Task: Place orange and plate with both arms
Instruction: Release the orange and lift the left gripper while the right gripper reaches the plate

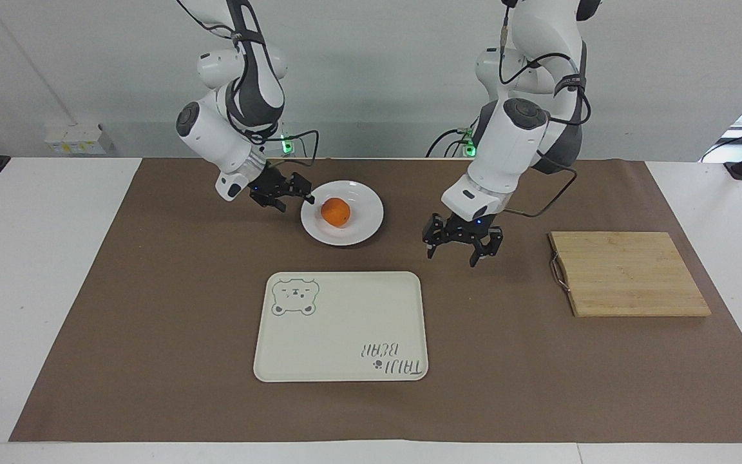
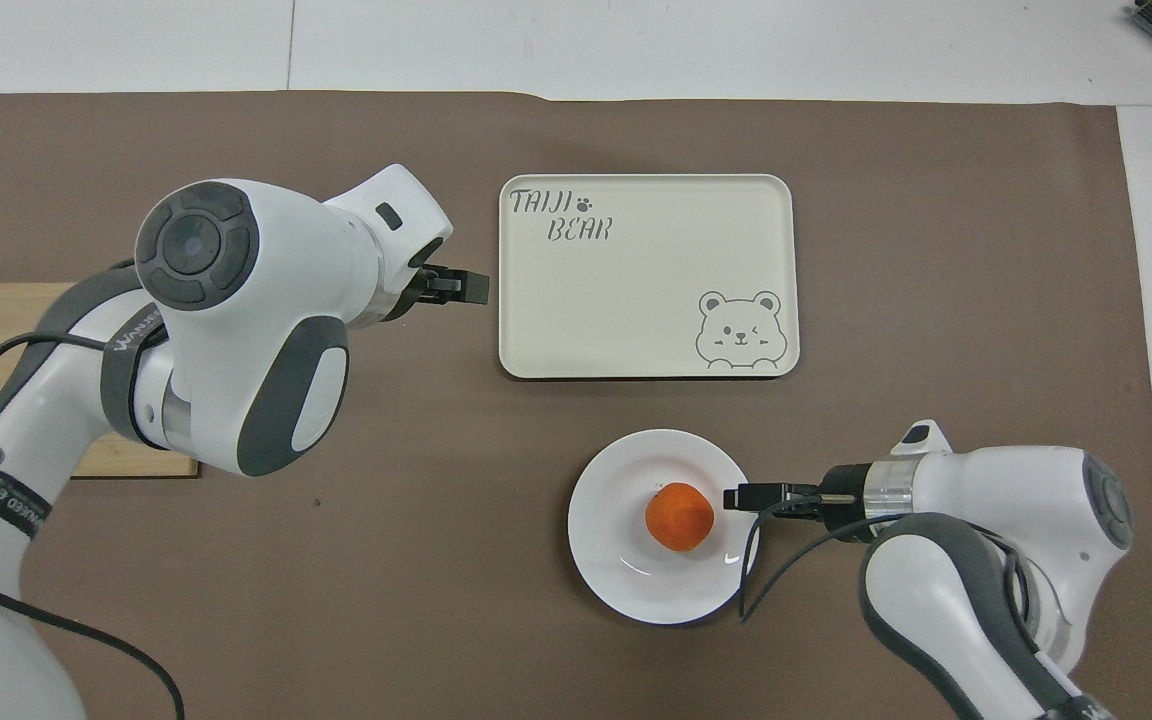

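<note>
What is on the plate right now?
Only the orange sits on the plate, near its middle. The right gripper is at the rim. The patch under the orange is hidden.

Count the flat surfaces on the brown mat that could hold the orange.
3: the white plate under the orange; the bear tray, farther from the robots; the wooden cutting board toward the left arm's end.
</note>
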